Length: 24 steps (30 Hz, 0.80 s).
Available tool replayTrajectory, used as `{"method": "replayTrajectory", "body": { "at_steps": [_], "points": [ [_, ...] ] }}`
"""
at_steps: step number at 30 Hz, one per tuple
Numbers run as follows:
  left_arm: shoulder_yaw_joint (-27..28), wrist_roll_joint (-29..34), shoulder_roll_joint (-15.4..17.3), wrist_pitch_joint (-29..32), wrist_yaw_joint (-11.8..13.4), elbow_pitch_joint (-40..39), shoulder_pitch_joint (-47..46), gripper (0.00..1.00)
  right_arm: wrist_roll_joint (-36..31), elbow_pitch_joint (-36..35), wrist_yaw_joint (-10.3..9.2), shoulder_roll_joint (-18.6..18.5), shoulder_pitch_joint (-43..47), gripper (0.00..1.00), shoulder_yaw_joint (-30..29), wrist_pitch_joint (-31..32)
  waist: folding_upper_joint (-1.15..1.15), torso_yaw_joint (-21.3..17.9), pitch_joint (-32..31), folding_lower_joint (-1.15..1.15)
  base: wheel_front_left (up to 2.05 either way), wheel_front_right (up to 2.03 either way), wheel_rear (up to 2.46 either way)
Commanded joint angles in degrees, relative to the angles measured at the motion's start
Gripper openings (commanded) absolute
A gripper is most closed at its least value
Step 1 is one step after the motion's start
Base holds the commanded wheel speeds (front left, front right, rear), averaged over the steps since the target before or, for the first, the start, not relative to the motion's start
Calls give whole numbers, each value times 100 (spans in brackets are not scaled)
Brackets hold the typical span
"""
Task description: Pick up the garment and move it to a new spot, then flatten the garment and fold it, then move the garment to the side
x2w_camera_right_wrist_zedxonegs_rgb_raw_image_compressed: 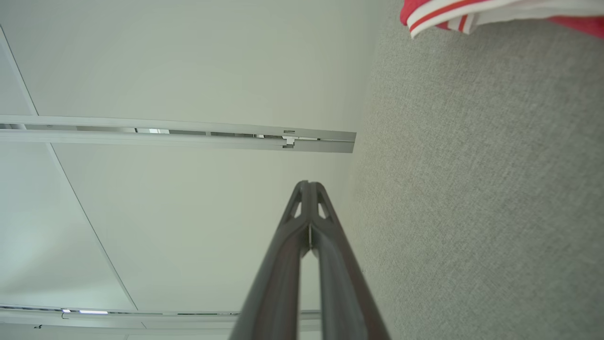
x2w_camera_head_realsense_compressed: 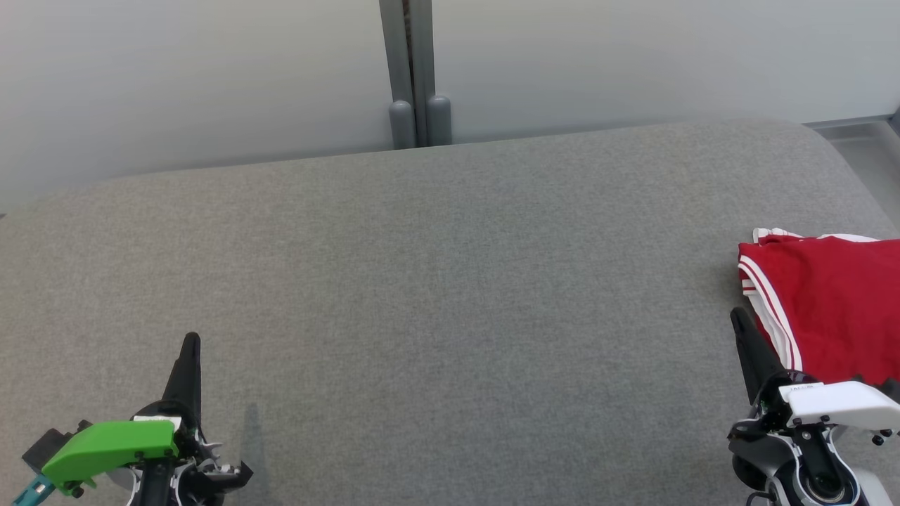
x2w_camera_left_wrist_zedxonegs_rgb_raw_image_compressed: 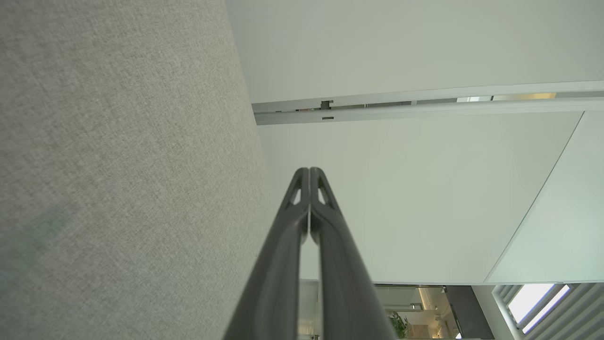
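Grey fabric-covered table [x2w_camera_head_realsense_compressed: 450, 281] spans the head view. A folded red garment with white striped trim [x2w_camera_head_realsense_compressed: 830, 309] lies at its right edge, just beside the right tool [x2w_camera_head_realsense_compressed: 737, 315]. The left tool [x2w_camera_head_realsense_compressed: 190, 342] is well apart from it. Both tools are closed and empty.
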Motion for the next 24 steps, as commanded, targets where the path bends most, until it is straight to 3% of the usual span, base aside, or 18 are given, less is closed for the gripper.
{"method": "replayTrajectory", "body": {
  "at_steps": [1,24],
  "points": [
    [30,-121,43,32,-43,-28,-119,0,122,-44,-4,-35,50,0,-22,43,0,0,1,0,0,0,0],
    [38,-319,42,96,-52,-32,-119,0,314,-65,-3,-34,57,0,-34,93,0,-3,6,0,0,0,0]
  ]
}}
